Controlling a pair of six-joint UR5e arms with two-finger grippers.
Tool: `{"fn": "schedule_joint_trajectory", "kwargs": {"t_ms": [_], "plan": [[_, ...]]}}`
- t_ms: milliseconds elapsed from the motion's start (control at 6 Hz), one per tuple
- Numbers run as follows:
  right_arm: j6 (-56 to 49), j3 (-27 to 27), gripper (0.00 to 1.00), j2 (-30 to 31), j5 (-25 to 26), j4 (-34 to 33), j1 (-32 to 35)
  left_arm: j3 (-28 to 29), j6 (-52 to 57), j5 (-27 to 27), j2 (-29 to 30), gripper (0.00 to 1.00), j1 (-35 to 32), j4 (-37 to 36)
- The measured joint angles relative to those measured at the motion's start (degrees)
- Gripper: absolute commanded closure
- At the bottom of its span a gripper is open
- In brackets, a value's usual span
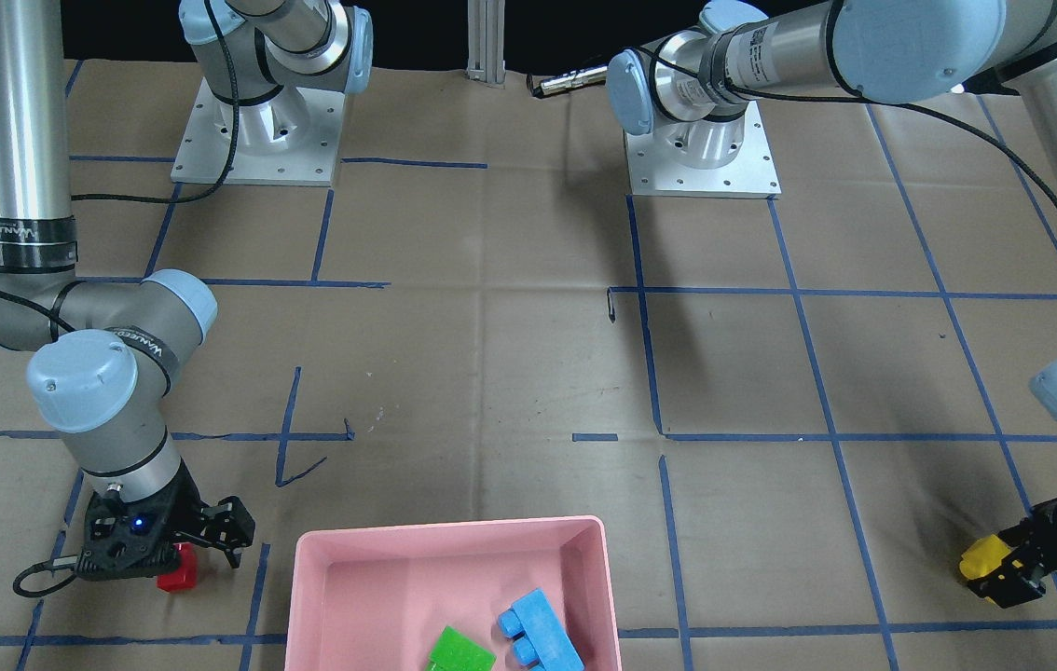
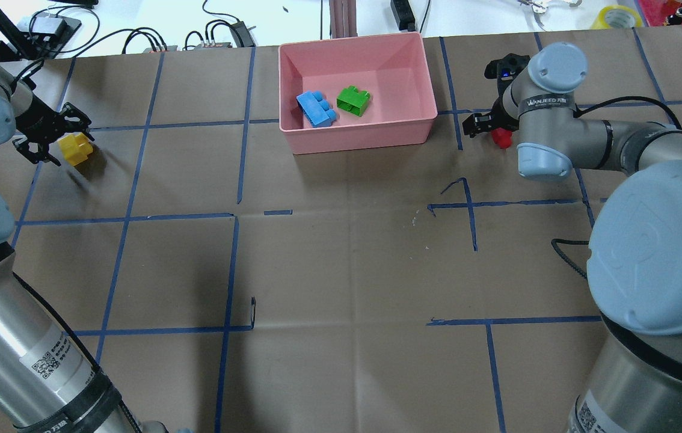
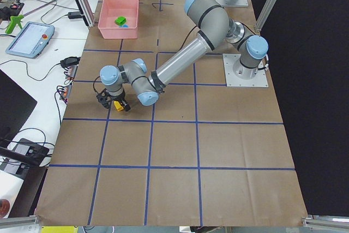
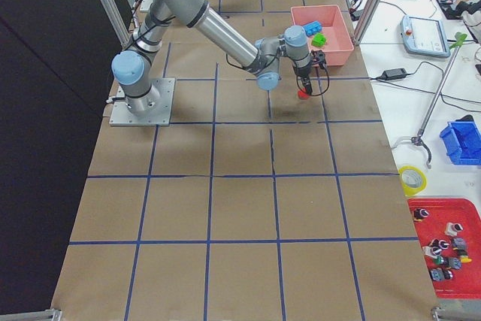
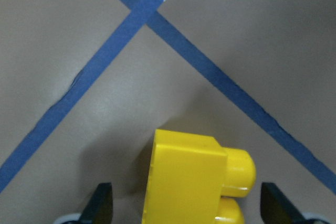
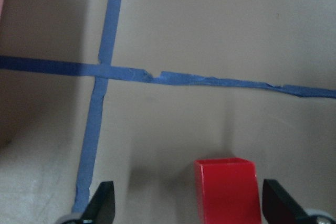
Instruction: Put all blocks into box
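Note:
The pink box [image 2: 359, 135] stands at the table's far middle and holds the light blue block [image 2: 316, 108] and the green block [image 2: 353, 100]. The yellow block [image 2: 74, 148] lies on the table at far left. My left gripper [image 2: 64, 139] is open around it; in the left wrist view the block [image 5: 184, 177] sits between the spread fingers [image 5: 102, 203] without touching them. The red block [image 2: 501, 138] lies right of the box. My right gripper [image 2: 493, 129] is open around it; in the right wrist view the red block [image 6: 226, 190] is nearer the right finger [image 6: 281, 205].
The table is covered in brown paper with a grid of blue tape lines [image 2: 233, 264]. Both arm bases [image 1: 253, 130] stand at the robot's side. Cables and gear [image 2: 136, 36] lie beyond the table's far edge behind the box.

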State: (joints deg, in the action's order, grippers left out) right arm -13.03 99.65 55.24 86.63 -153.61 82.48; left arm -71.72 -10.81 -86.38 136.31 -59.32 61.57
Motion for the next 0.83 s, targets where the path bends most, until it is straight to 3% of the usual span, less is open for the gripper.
{"fn": "schedule_joint_trajectory", "kwargs": {"t_ms": [167,333,833], "plan": [[-0.10,0.50,0.23,0.30,-0.13,0.07,-0.81,0.05,0.00,0.11,0.00,0.47,0.08,0.03],[-0.11,0.42,0.29,0.60,-0.42,0.16,-1.85,0.21,0.00,0.17,0.00,0.58,0.19,0.04],[0.17,0.25,0.29,0.89,-0.49,0.32,-2.51,2.79,0.43,0.32,-1.78,0.60,-0.26,0.61]]}}
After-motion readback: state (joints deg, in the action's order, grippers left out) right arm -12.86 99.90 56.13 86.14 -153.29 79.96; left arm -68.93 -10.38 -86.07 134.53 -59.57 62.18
